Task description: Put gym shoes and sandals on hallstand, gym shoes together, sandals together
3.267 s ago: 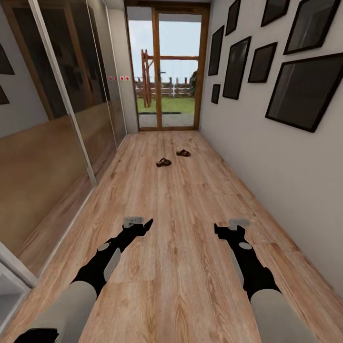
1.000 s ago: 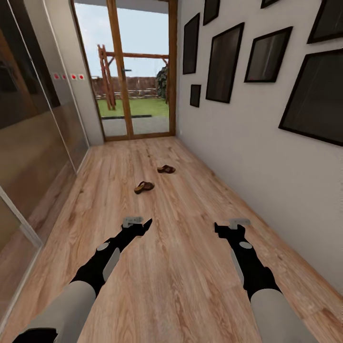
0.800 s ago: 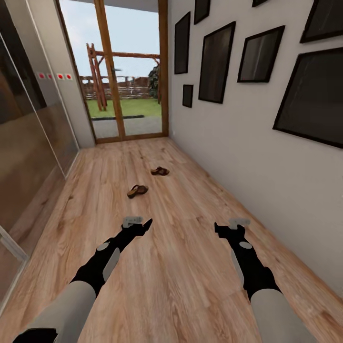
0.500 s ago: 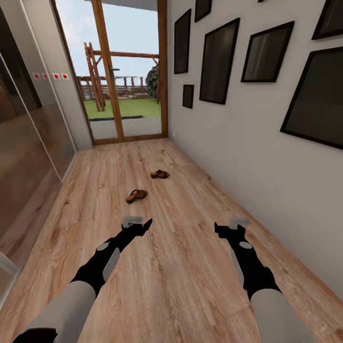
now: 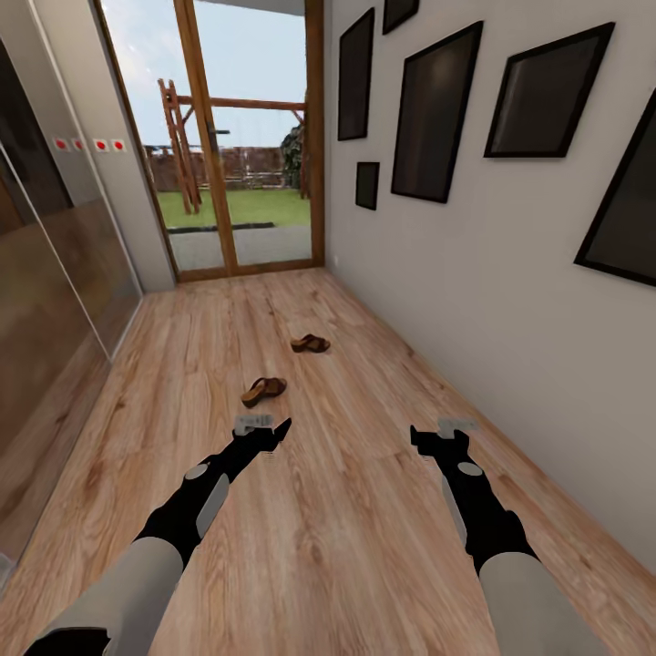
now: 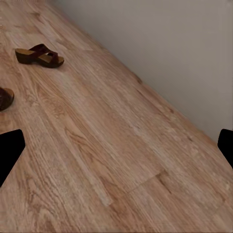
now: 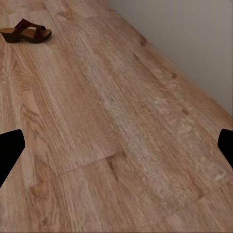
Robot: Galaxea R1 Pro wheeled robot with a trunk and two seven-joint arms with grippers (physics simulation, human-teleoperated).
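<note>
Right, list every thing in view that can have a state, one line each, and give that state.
Near sandal: on the corridor floor, upright, not picked up.
Far sandal: on the floor, upright, apart from the near one.
Left gripper: open, fingers spread, holding nothing, above the floor.
Right gripper: open, holding nothing, above the floor.
Glass door: shut.

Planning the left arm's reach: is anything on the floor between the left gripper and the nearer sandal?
No. In the head view, only bare floor planks separate the left gripper from the nearer sandal.
</note>
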